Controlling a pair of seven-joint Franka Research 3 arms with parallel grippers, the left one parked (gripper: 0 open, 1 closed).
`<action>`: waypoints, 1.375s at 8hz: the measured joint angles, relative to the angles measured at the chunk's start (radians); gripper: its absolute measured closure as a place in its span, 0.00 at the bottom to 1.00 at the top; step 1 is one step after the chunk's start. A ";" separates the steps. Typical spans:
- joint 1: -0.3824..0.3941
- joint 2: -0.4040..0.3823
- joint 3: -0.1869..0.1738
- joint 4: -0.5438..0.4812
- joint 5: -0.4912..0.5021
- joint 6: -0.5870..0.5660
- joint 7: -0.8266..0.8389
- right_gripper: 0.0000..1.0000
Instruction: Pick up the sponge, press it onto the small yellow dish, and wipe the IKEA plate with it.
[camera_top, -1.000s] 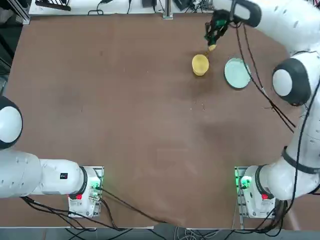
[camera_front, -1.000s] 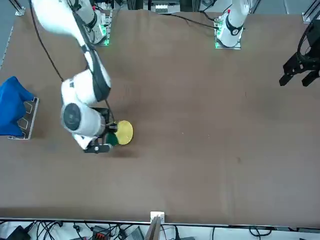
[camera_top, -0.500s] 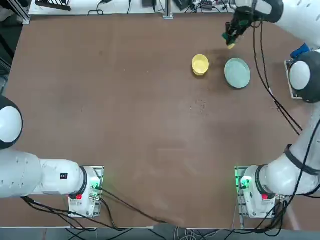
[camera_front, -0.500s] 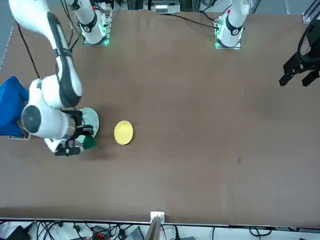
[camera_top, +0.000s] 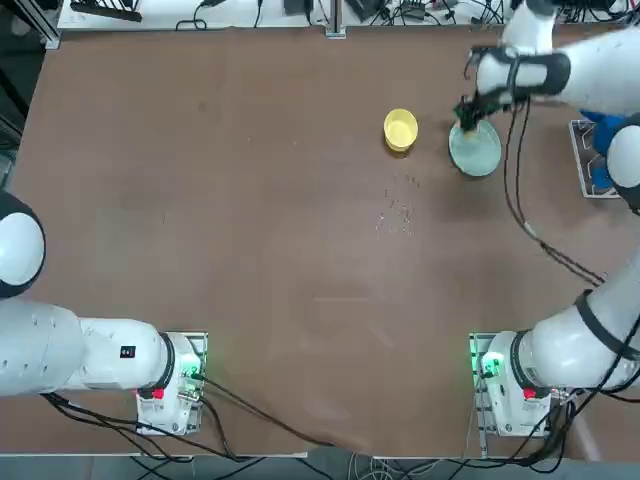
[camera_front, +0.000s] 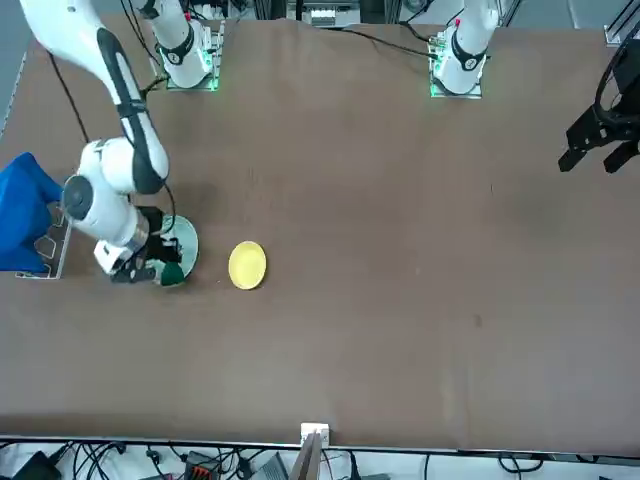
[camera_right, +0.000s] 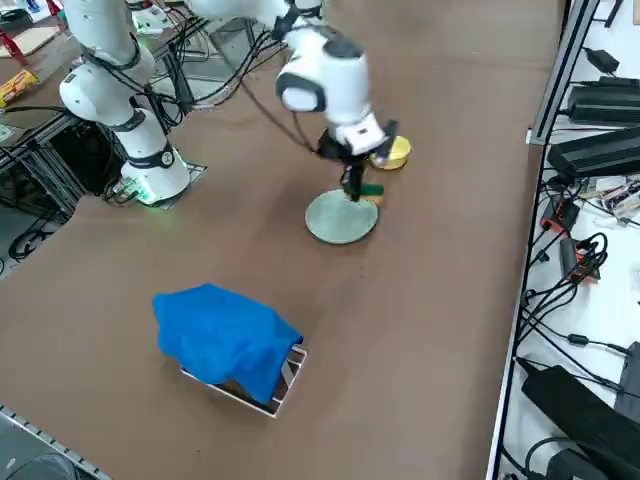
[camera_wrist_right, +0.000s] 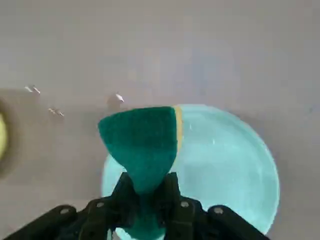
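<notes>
My right gripper (camera_top: 468, 113) is shut on the sponge (camera_wrist_right: 142, 140), a dark green block with a thin yellow layer, squeezed between the fingers. It hangs over the rim of the IKEA plate (camera_top: 478, 150), on the side facing the small yellow dish (camera_top: 400, 129). In the right side view the sponge (camera_right: 371, 190) sits low at the edge of the plate (camera_right: 340, 220), with the yellow dish (camera_right: 396, 152) just behind. I cannot tell whether sponge and plate touch. In the front view the gripper (camera_front: 150, 270) covers part of the plate (camera_front: 184, 240); the dish (camera_front: 247, 265) stands apart.
A blue cloth (camera_right: 225, 335) lies draped over a small stand near the table's right edge, beyond the plate. A few pale crumbs (camera_top: 400, 205) are scattered on the brown tabletop nearer the robot than the two dishes.
My right gripper has carried the sponge from beside the yellow dish and down to the plate's rim. The dishes have not moved.
</notes>
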 joint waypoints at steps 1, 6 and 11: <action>-0.002 -0.008 0.000 -0.072 0.000 0.074 -0.001 0.78; -0.031 -0.031 0.001 -0.110 0.000 0.104 -0.011 0.78; -0.055 -0.026 0.001 -0.136 0.000 0.104 -0.012 0.78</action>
